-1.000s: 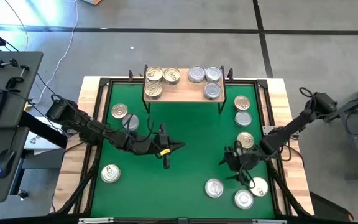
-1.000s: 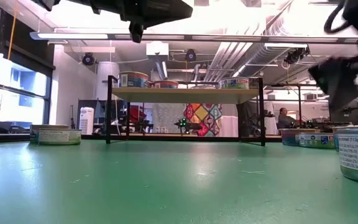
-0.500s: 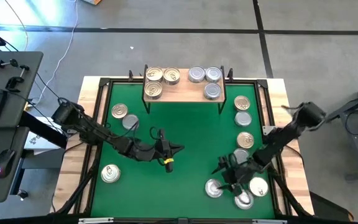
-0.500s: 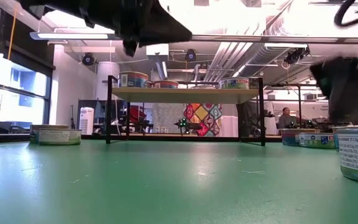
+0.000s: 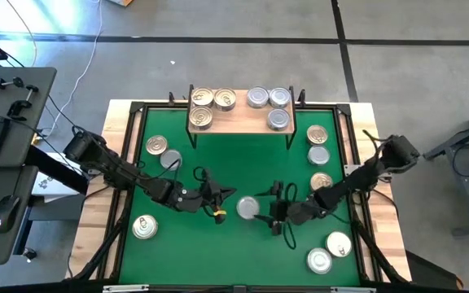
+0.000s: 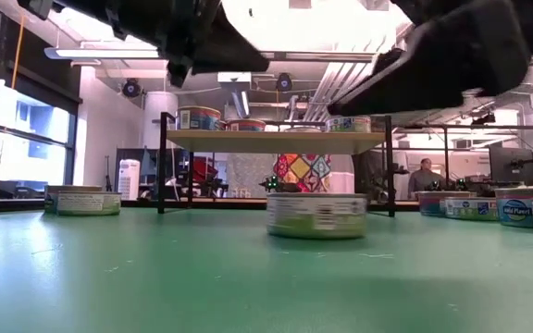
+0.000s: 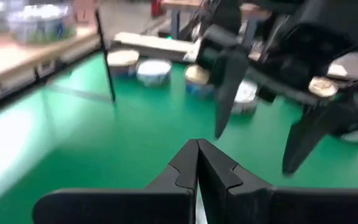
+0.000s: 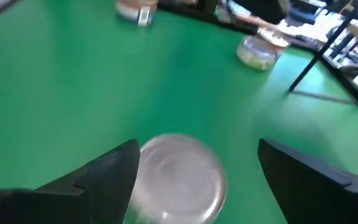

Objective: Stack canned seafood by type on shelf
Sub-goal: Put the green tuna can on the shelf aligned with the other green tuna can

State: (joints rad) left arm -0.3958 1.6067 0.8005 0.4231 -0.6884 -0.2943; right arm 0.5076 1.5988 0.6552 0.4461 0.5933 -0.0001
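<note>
The round flat silver-lidded tin (image 5: 248, 208) sits on the green counter (image 5: 243, 252) at lower centre of the high view, just beyond the spread fingers of the right claw (image 5: 272, 211), not gripped. Pinch it squarely across its rim, then carry it to the silver tins at the right end of the light-wood shelf (image 5: 238, 122), top centre. The left claw (image 5: 224, 194), pressed together, hovers just left of the tin.

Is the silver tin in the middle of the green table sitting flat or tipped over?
Flat. The silver tin rests level on the green table, lid up.
</note>
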